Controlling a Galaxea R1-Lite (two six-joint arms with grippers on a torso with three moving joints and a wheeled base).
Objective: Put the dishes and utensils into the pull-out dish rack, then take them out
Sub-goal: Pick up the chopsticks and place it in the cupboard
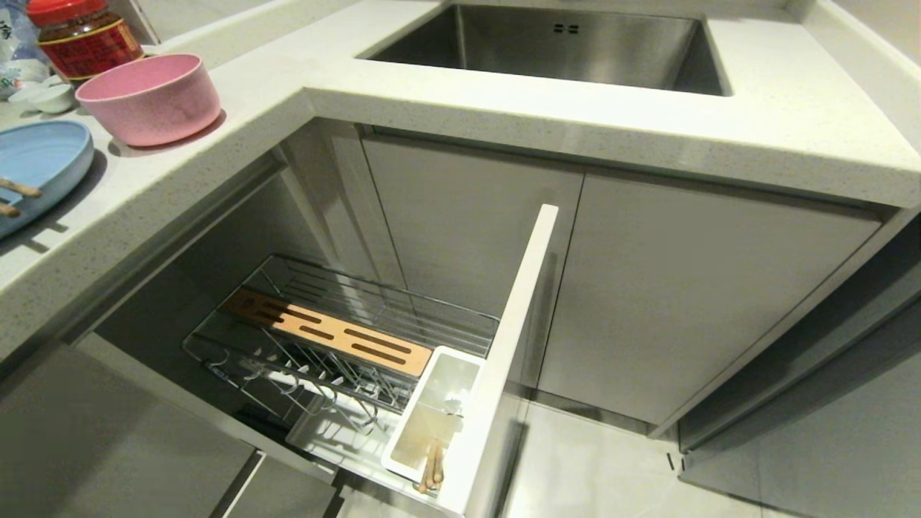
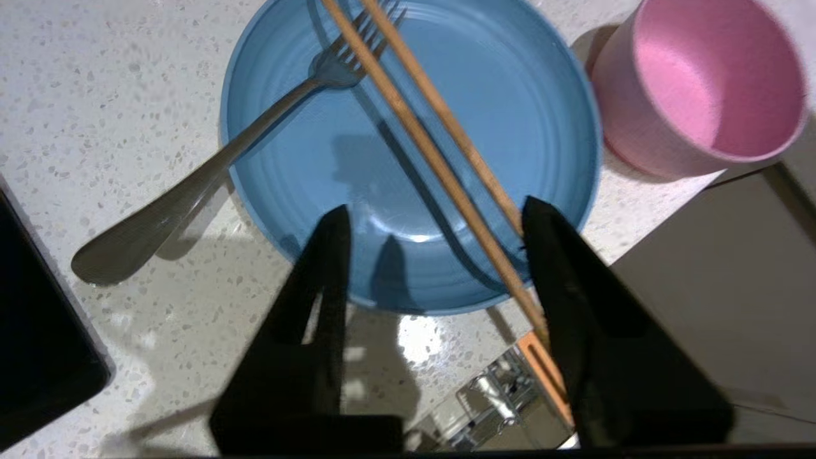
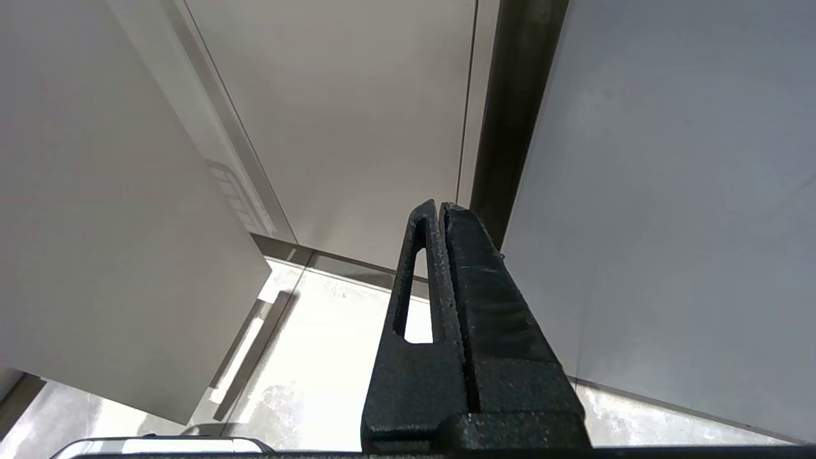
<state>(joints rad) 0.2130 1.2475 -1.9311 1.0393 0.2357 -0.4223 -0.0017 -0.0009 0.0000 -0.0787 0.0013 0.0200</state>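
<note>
the blue plate (image 2: 408, 153) sits on the countertop (image 2: 127, 127) with a chopstick pair (image 2: 433, 153) and a fork (image 2: 210, 178) laid across it — the pink bowl (image 2: 695, 83) just beside. the left gripper (image 2: 437, 220) hangs above the plate's near rim, fingers spread, one by the chopsticks. the right gripper (image 3: 440, 210) — pressed together — is parked by the cabinet doors (image 3: 669, 191).

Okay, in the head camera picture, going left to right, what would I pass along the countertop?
Wide light-blue plate with wooden chopstick ends resting on it → red-lidded sauce jar at the back → deep matte pink bowl → sunken stainless-steel sink → bare speckled white countertop.
</note>
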